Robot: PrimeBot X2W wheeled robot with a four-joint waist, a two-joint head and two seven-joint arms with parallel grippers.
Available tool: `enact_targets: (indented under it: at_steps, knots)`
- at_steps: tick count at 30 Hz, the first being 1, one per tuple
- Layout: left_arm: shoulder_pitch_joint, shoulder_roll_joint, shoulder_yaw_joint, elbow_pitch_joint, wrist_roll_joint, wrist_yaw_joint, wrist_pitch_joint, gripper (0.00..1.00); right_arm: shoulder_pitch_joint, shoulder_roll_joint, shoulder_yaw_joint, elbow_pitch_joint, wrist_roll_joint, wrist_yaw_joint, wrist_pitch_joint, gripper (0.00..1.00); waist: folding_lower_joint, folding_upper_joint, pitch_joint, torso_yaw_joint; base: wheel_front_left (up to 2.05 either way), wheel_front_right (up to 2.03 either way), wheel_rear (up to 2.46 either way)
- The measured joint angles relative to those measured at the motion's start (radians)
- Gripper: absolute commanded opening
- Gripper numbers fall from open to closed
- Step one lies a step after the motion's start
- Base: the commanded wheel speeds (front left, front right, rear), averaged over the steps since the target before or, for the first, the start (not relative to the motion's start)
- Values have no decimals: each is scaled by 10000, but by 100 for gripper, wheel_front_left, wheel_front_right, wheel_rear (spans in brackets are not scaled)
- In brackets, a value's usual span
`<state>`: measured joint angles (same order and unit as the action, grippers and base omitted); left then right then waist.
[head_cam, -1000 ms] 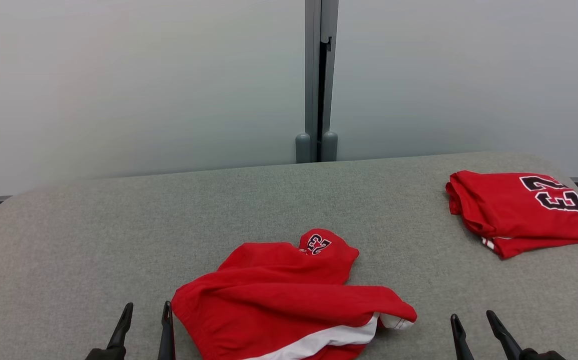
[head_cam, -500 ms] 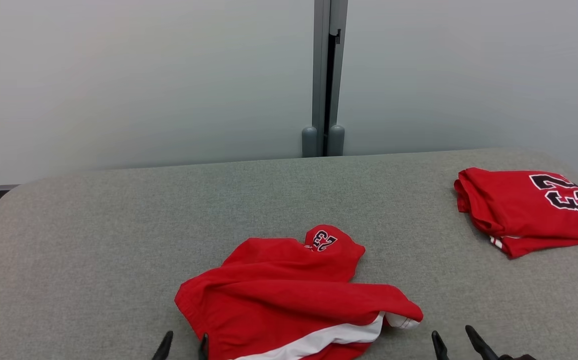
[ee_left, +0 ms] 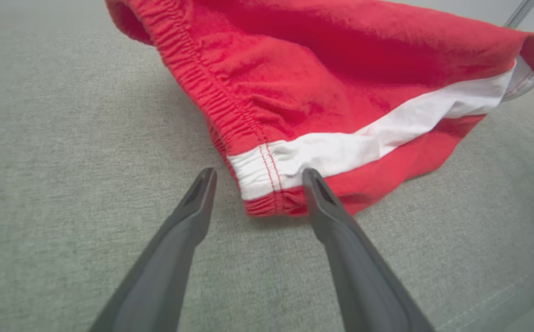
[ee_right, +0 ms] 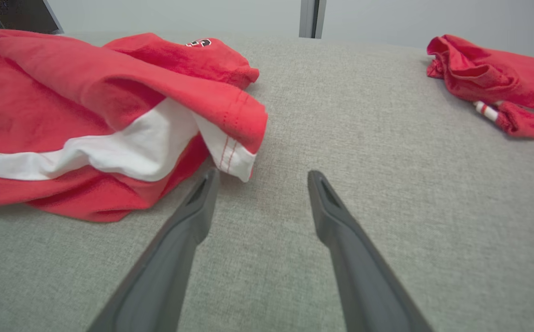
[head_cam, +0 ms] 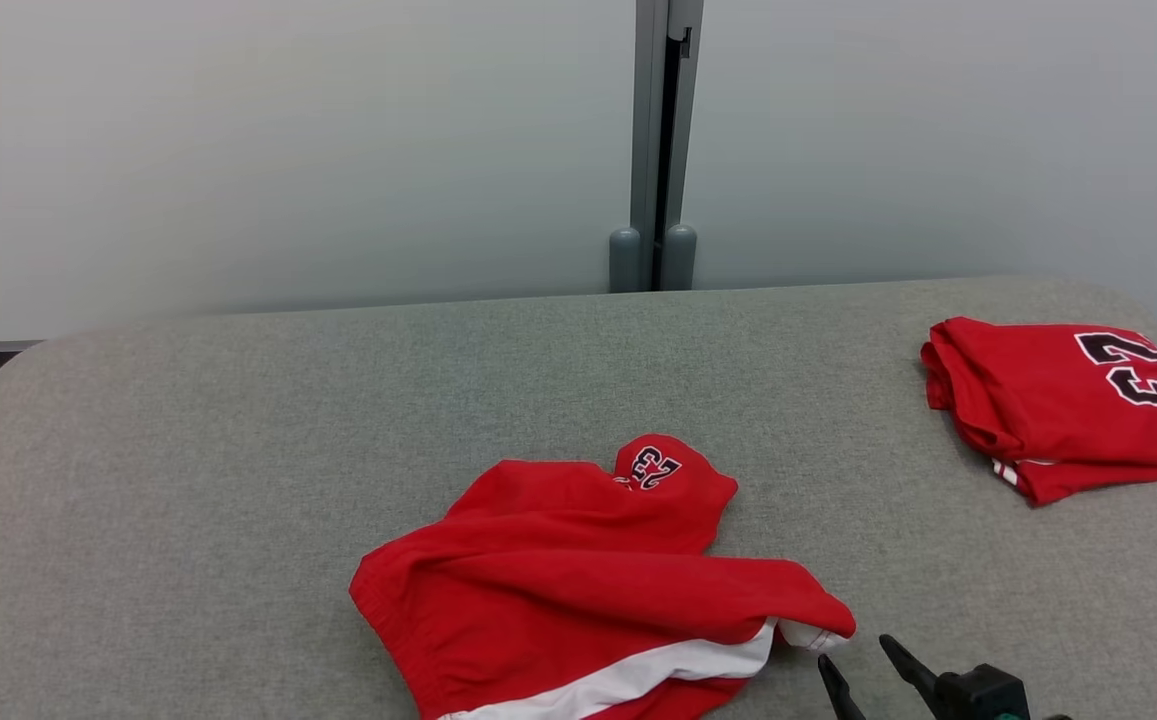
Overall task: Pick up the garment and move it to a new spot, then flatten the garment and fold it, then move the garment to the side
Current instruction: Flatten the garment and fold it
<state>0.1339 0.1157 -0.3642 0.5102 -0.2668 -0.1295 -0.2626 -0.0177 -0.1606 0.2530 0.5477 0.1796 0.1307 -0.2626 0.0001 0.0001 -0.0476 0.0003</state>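
Crumpled red shorts [head_cam: 578,570] with a white side stripe and a "23" patch lie at the near middle of the grey table [head_cam: 238,450]. In the left wrist view my left gripper [ee_left: 258,174] is open, low over the table, and the shorts' [ee_left: 340,83] waistband corner sits between its fingertips. My right gripper [head_cam: 855,655] is open at the lower right, just right of the leg hem. In the right wrist view its fingers [ee_right: 263,175] straddle bare table, the left fingertip close to the white hem of the shorts [ee_right: 87,115].
A second red garment [head_cam: 1068,410], folded and marked "23", lies at the table's far right, also seen as the folded garment [ee_right: 497,78]. A grey post [head_cam: 663,150] runs down the pale wall behind. The table's left third is bare cloth.
The head camera has shifted a little. My left gripper slid right toward the waistband and dropped out of the head view's bottom edge. My right gripper moved left toward the hem.
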Motion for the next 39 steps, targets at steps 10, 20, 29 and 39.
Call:
enact_targets:
  at_steps: [10,20,29,39]
  knots:
    - [-805,332,-1005,725,-633,0,0,100,-1103,-259,1246,1035,466,0,0,100,0,0,192,114,0,0,0]
    - [-1585,621,-2399,1037,-1478,-2,-2,55,-1812,-382,2105,1672,995,0,0,66,1,0,391,257,0,0,0]
    - [-1731,913,-2744,167,-2080,-2,-2,0,-1754,-922,2750,993,1260,0,0,0,0,-2,213,264,0,0,0]
    - [-1315,1645,-2259,-1787,-2080,-2,-2,0,-613,-2629,4092,-1770,1776,0,0,0,-1,-3,-109,68,0,0,0]
